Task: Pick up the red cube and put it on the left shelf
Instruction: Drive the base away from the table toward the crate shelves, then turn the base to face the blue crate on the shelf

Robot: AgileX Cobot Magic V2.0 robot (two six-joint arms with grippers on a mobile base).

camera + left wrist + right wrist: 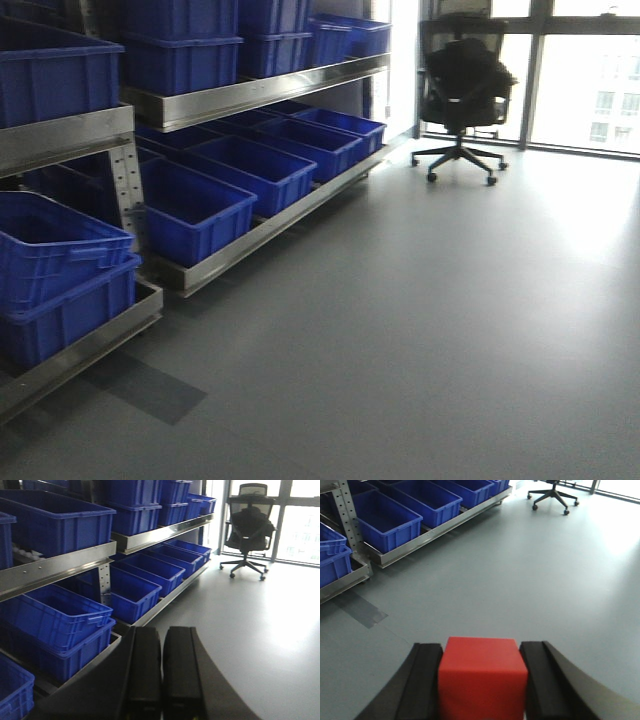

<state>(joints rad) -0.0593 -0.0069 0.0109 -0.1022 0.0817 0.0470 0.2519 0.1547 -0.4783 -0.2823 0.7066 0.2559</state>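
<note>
The red cube (482, 677) sits clamped in the right end effector (481, 652). Its two black fingers (425, 680) press flat against the cube's left and right faces, spread just as wide as the cube itself, and the cube's top and near faces show plainly between them in the right wrist view. Held so, the cube hangs over the grey floor (520, 580), well apart from the shelf (437, 531), which lies ahead and to the left in that view. The left end effector (162, 632) is closed with nothing in it, its fingers lying side by side with only a thin dark seam between them. It points along the floor beside the shelf, whose steel rails run away on the left of the left wrist view. Blue bins (132, 605) fill both tiers of the shelf, open tops up, some stacked one on another. The front view shows the same shelf and bins on the left, bare floor to the right, and a black chair (462, 80) by the bright windows (580, 80) at the far end.
</note>
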